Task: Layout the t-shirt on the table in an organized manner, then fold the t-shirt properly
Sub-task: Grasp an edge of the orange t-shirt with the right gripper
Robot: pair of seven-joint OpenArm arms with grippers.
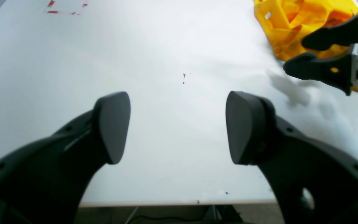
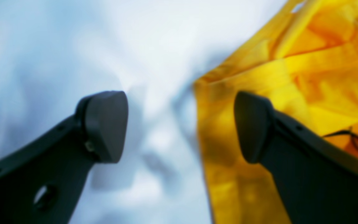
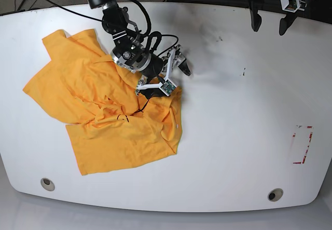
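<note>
Both sets of fingers gape, holding nothing; right gripper (image 2: 179, 127) straddles the crumpled t-shirt (image 3: 104, 116) edge on the worktop (image 3: 233, 136); layout underway; next, pinch that edge and spread; left gripper (image 1: 177, 127) waits well apart.

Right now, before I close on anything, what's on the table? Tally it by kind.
Orange t-shirt, crumpled: 1
Grey grommet holes: 2
Red rectangle mark: 1
End effectors over the table: 2, right end effector open at the shirt's edge, left end effector open, away from it
Total: 6
</note>
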